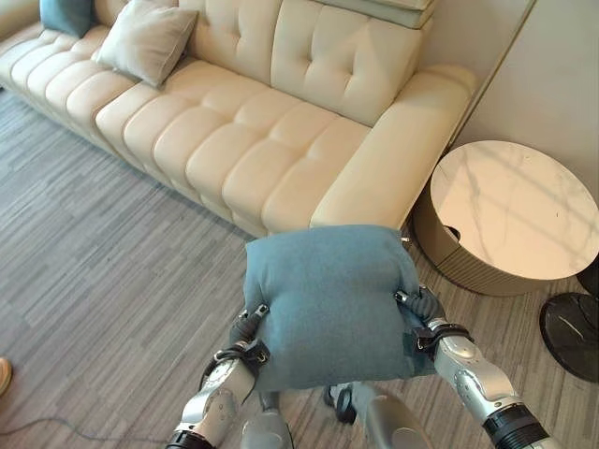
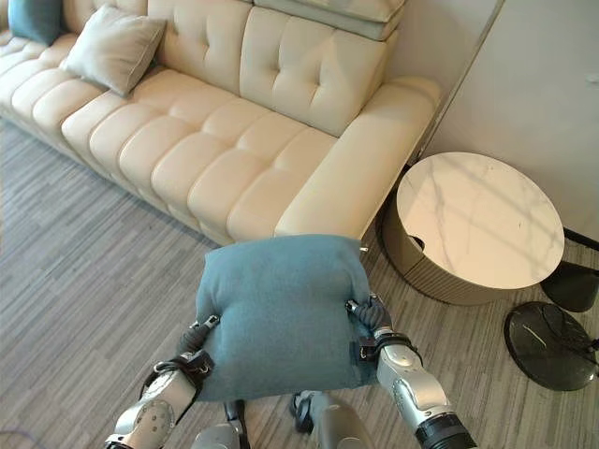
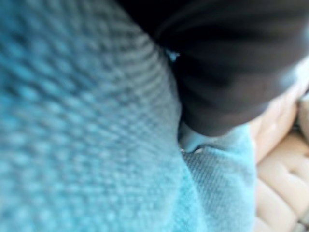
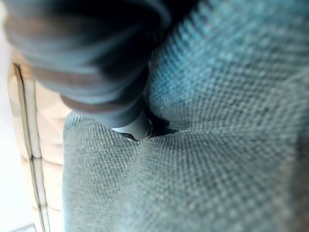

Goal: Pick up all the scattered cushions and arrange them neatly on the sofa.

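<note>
Teal cushion point(image 1: 329, 304) is hanging above the grey floor point(image 1: 103, 281) before the cream sofa's point(image 1: 253, 140) armrest, with the left hand point(image 1: 245, 339) and right hand point(image 1: 419, 307) pressing its sides, fingers buried in fabric, grip unclear. Beige cushion point(image 1: 145, 39) is sitting on the sofa.

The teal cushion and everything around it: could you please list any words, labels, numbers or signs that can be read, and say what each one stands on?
None: no readable text in these views.
The teal cushion, pressed between the left hand and the right hand, shows plain woven fabric.
The cream sofa, its beige cushion, and the round marble-top table carry no print or label.
</note>
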Tool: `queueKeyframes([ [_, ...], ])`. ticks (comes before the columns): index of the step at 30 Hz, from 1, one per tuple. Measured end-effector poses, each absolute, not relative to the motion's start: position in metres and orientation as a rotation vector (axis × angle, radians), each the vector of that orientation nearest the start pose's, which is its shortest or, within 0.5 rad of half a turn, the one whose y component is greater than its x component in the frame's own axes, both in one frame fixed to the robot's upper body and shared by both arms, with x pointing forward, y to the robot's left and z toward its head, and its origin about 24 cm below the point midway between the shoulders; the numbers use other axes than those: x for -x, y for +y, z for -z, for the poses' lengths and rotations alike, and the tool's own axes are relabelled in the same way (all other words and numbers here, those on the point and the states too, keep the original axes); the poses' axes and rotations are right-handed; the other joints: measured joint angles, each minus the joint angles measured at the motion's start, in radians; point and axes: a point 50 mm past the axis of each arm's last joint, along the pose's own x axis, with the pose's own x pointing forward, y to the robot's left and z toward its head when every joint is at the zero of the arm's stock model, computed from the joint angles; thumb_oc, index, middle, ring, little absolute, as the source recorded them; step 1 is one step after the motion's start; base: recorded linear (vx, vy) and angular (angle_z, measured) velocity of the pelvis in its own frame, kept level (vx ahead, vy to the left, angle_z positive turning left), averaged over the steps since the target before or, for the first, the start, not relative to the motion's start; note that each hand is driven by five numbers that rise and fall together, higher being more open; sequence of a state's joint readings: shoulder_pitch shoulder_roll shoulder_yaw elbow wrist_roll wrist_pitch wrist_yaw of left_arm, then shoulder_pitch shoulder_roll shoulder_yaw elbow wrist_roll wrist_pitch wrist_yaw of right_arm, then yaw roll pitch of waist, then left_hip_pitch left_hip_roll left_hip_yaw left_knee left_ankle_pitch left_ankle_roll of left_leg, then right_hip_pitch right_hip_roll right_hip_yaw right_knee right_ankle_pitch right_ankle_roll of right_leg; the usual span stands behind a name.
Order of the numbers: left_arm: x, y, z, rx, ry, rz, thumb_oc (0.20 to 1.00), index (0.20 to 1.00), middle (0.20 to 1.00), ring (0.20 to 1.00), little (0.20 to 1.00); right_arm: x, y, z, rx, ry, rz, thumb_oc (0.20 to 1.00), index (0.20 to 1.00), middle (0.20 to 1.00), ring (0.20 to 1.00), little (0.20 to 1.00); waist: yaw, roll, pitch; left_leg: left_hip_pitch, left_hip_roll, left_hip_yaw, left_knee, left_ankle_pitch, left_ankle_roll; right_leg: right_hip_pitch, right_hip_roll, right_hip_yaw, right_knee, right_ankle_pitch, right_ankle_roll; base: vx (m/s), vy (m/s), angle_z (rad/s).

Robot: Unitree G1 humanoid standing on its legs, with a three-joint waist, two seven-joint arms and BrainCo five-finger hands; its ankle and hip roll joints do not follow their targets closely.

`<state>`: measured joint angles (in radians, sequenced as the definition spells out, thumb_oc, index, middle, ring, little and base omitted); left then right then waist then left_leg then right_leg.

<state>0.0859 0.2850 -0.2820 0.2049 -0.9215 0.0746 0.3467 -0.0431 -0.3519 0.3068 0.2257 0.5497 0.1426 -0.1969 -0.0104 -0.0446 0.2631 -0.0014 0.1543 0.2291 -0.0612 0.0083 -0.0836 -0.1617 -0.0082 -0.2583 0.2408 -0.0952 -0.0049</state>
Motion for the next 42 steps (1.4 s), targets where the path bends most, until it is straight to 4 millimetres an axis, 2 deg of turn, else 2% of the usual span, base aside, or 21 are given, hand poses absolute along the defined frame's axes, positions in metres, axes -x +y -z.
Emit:
queueKeyframes([
  [4,-0.209,0.169,0.045,0.524,0.572,-0.246,0.2,0.2,0.2,0.2,0.2,-0.243,-0.167,0.017,-0.099,0.423,-0.026,0.2,0.2,0.2,0.2,0.2,-0.006,-0.01,0.001,-0.002,-0.026,-0.003,-0.019,0.014,0.021,0.061,0.027,-0.008,-0.177,0.088,0.003,0.09,0.147,-0.12],
  [7,-0.21,0.162,0.045,0.546,0.574,-0.239,0.2,0.2,0.2,0.2,0.2,-0.24,-0.173,0.018,-0.089,0.43,-0.012,0.2,0.2,0.2,0.2,0.2,-0.01,-0.013,-0.001,-0.006,-0.044,-0.001,-0.015,0.017,0.023,0.093,0.019,-0.011,-0.259,0.114,0.037,0.08,0.2,-0.2],
  [14,-0.209,0.167,0.045,0.527,0.572,-0.248,0.2,0.2,0.2,0.2,0.2,-0.238,-0.168,0.021,-0.102,0.437,-0.017,0.2,0.2,0.2,0.2,0.2,-0.012,-0.024,-0.034,-0.03,-0.125,-0.01,-0.025,0.06,0.083,0.099,-0.055,-0.01,-0.303,0.188,0.074,0.09,0.239,0.07],
  [16,-0.21,0.169,0.045,0.517,0.566,-0.252,0.2,0.2,0.2,0.2,0.2,-0.239,-0.165,0.02,-0.108,0.432,-0.021,0.2,0.2,0.2,0.2,0.2,-0.011,-0.022,-0.046,-0.028,-0.149,-0.029,-0.021,0.046,0.112,0.063,-0.087,-0.007,-0.205,0.201,0.06,0.07,0.297,0.23],
  [17,-0.211,0.171,0.044,0.516,0.558,-0.259,0.2,0.2,0.2,0.2,0.2,-0.24,-0.163,0.019,-0.112,0.427,-0.025,0.2,0.2,0.2,0.2,0.2,-0.009,-0.003,-0.05,-0.012,-0.153,-0.027,-0.015,0.061,0.141,-0.016,-0.117,0.017,-0.014,0.183,0.078,0.07,0.291,0.22],
  [19,-0.213,0.174,0.043,0.504,0.552,-0.266,0.2,0.2,0.2,0.2,0.2,-0.239,-0.16,0.021,-0.111,0.431,-0.031,0.2,0.2,0.2,0.2,0.2,-0.014,-0.002,-0.05,0.021,-0.166,-0.029,-0.012,0.05,0.156,-0.09,-0.159,0.028,0.197,0.178,0.083,0.03,0.136,0.19],
  [21,-0.212,0.178,0.043,0.468,0.547,-0.273,0.2,0.2,0.2,0.2,0.2,-0.238,-0.157,0.022,-0.12,0.435,-0.035,0.2,0.2,0.2,0.2,0.2,-0.015,-0.004,-0.053,0.039,-0.184,-0.037,-0.014,0.034,0.176,-0.182,-0.145,0.122,0.342,0.093,0.099,0.05,0.036,0.06],
  [23,-0.215,0.184,0.04,0.471,0.522,-0.294,0.2,0.2,0.2,0.2,0.2,-0.243,-0.151,0.017,-0.127,0.411,-0.053,0.2,0.2,0.2,0.2,0.2,-0.012,-0.021,-0.053,0.036,-0.199,-0.035,-0.018,0.029,0.176,-0.208,-0.066,0.169,0.19,0.042,0.126,0.1,-0.004,0.11],
  [25,-0.215,0.185,0.04,0.47,0.523,-0.295,0.2,0.2,0.2,0.2,0.2,-0.243,-0.15,0.018,-0.128,0.412,-0.054,0.2,0.2,0.2,0.2,0.2,-0.011,-0.021,-0.052,0.038,-0.215,-0.034,-0.017,0.027,0.174,-0.212,-0.047,0.143,0.096,0.045,0.122,0.17,-0.05,0.1],
  [27,-0.219,0.187,0.043,0.459,0.536,-0.307,0.2,0.2,0.2,0.2,0.2,-0.243,-0.15,0.018,-0.125,0.414,-0.056,0.2,0.2,0.2,0.2,0.2,-0.009,-0.031,-0.042,0.042,-0.244,-0.057,-0.018,-0.015,0.154,-0.196,0.014,0.137,-0.169,0.091,0.148,0.38,-0.074,0.19],
  [29,-0.217,0.186,0.048,0.455,0.555,-0.314,0.2,0.2,0.2,0.2,0.2,-0.241,-0.151,0.02,-0.125,0.423,-0.053,0.2,0.2,0.2,0.2,0.2,-0.011,-0.044,-0.041,0.064,-0.27,-0.066,-0.018,-0.04,0.164,-0.161,0.016,0.046,-0.271,0.13,0.127,0.38,-0.057,0.18],
  [31,-0.214,0.179,0.051,0.47,0.575,-0.306,0.2,0.2,0.2,0.2,0.2,-0.234,-0.158,0.026,-0.127,0.45,-0.027,0.2,0.2,0.2,0.2,0.2,-0.018,-0.04,-0.04,0.111,-0.286,-0.088,-0.02,-0.077,0.17,-0.101,0.003,-0.038,-0.262,0.148,0.095,0.47,-0.07,0.3],
  [33,-0.208,0.171,0.055,0.479,0.589,-0.298,0.2,0.2,0.2,0.2,0.2,-0.226,-0.166,0.036,-0.122,0.493,0.006,0.2,0.2,0.2,0.2,0.2,-0.016,-0.015,-0.064,0.148,-0.272,-0.104,-0.018,-0.112,0.162,-0.08,0.019,-0.044,-0.219,0.162,0.039,0.44,-0.062,0.18],
  [34,-0.208,0.17,0.055,0.482,0.591,-0.296,0.2,0.2,0.2,0.2,0.2,-0.226,-0.167,0.036,-0.121,0.494,0.007,0.2,0.2,0.2,0.2,0.2,-0.017,-0.01,-0.069,0.149,-0.27,-0.107,-0.017,-0.114,0.161,-0.079,0.022,-0.042,-0.218,0.165,0.036,0.34,-0.041,0.22],
  [35,-0.208,0.169,0.055,0.482,0.591,-0.294,0.2,0.2,0.2,0.2,0.2,-0.227,-0.168,0.035,-0.118,0.489,0.011,0.2,0.2,0.2,0.2,0.2,-0.033,0.009,-0.079,0.163,-0.252,-0.122,0.007,-0.141,0.124,-0.045,0.036,-0.047,-0.225,0.188,0.003,0.39,-0.075,0.28],
  [36,-0.207,0.17,0.055,0.481,0.593,-0.294,0.2,0.2,0.2,0.2,0.2,-0.226,-0.168,0.036,-0.118,0.492,0.01,0.2,0.2,0.2,0.2,0.2,-0.038,0.009,-0.08,0.17,-0.25,-0.118,0.03,-0.147,0.114,-0.017,0.039,-0.047,-0.239,0.219,-0.02,0.39,-0.113,0.37],
  [37,-0.208,0.169,0.055,0.484,0.592,-0.289,0.2,0.2,0.2,0.2,0.2,-0.223,-0.169,0.038,-0.122,0.502,0.015,0.2,0.2,0.2,0.2,0.2,-0.039,0.006,-0.085,0.164,-0.243,-0.107,0.149,-0.172,0.074,0.048,0.04,-0.046,-0.264,0.22,-0.085,0.44,-0.144,0.21],
  [38,-0.207,0.166,0.056,0.488,0.597,-0.283,0.2,0.2,0.2,0.2,0.2,-0.22,-0.171,0.04,-0.122,0.509,0.021,0.2,0.2,0.2,0.2,0.2,-0.039,0.007,-0.09,0.139,-0.238,-0.097,0.246,-0.182,0.055,0.085,0.039,-0.047,-0.283,0.231,-0.104,0.24,-0.115,0.11],
  [39,-0.206,0.164,0.056,0.498,0.599,-0.283,0.2,0.2,0.2,0.2,0.2,-0.218,-0.172,0.04,-0.116,0.51,0.02,0.2,0.2,0.2,0.2,0.2,-0.037,0.013,-0.096,0.12,-0.233,-0.079,0.337,-0.184,0.052,0.118,0.039,-0.043,-0.297,0.22,-0.105,0.17,-0.094,-0.05],
  [40,-0.206,0.161,0.055,0.513,0.595,-0.278,0.2,0.2,0.2,0.2,0.2,-0.22,-0.174,0.038,-0.124,0.5,0.022,0.2,0.2,0.2,0.2,0.2,-0.038,0.029,-0.108,0.033,-0.215,-0.055,0.543,-0.181,0.012,0.153,0.044,-0.038,-0.32,0.205,-0.116,0.2,-0.103,-0.19],
  [42,-0.21,0.16,0.048,0.527,0.56,-0.267,0.2,0.2,0.2,0.2,0.2,-0.225,-0.176,0.033,-0.119,0.474,0.02,0.2,0.2,0.2,0.2,0.2,-0.029,0.036,-0.112,-0.073,-0.182,-0.057,0.714,-0.2,-0.04,0.164,0.049,-0.011,-0.321,0.192,-0.124,0.18,-0.087,-0.35],
])
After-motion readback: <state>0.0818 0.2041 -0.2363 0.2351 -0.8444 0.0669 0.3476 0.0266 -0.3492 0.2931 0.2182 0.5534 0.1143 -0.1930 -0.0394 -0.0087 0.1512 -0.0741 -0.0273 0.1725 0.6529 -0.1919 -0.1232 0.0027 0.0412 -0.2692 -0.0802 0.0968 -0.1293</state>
